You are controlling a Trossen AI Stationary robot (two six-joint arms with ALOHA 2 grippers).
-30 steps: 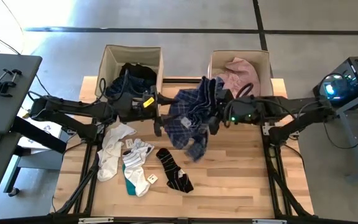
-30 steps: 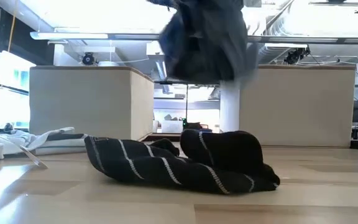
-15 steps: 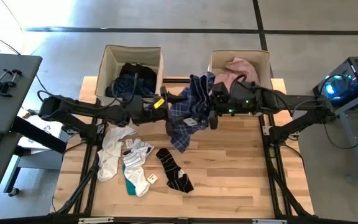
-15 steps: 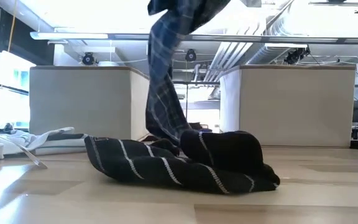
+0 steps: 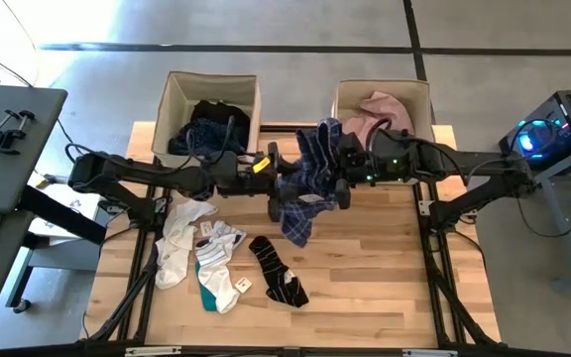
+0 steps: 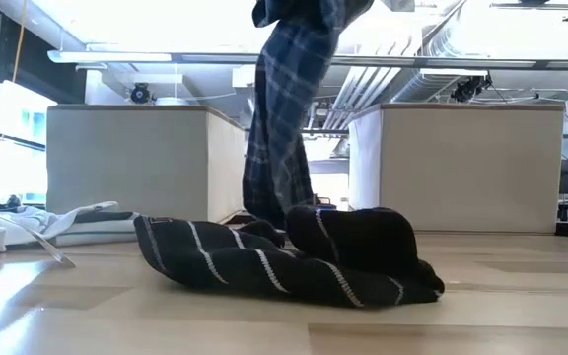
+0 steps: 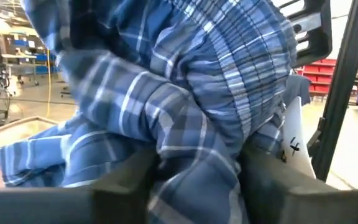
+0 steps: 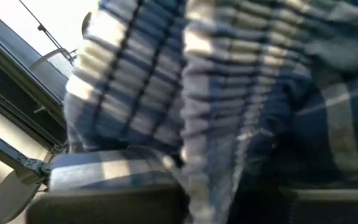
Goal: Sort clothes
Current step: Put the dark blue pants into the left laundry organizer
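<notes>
The blue-white plaid shirt (image 5: pixel 303 183) hangs above the table's middle, between my two grippers. My left gripper (image 5: pixel 277 178) comes level from the left and my right gripper (image 5: pixel 338 171) from the right, and the right one is nearly shut on the shirt, the left one still closing on it. In the low view the plaid shirt (image 6: pixel 282 128) drops in a long strip behind the black striped socks (image 6: pixel 284 258). Those black striped socks (image 5: pixel 278 270) lie on the table near the front. White socks (image 5: pixel 179 246) and white and teal socks (image 5: pixel 217 272) lie to their left. My left gripper has a bunched fold of the shirt (image 7: pixel 199 167) between its two fingers (image 7: pixel 124 186), coming level from the table's left. The cloth fills the gap between them, in several layers. The rest hangs slack below. My right gripper pinches a gathered part of the shirt (image 8: pixel 225 158) between its two fingers, coming from the table's right and tipped slightly down. The cloth covers the place of contact. The shirt hangs below the fingers, clear of the boxes.
Two beige fabric boxes stand at the table's far edge. The left box (image 5: pixel 178 101) holds dark garments (image 5: pixel 211 124), the right box (image 5: pixel 419 99) a pale pink shirt (image 5: pixel 377 111). Bare wood lies at the front right (image 5: pixel 375 278).
My left gripper has gone toward the table's right edge, up to the shirt. My right gripper has turned slightly. The shirt, bunched and swinging before, has dropped into a long strip whose lower end now hangs down behind the black socks.
</notes>
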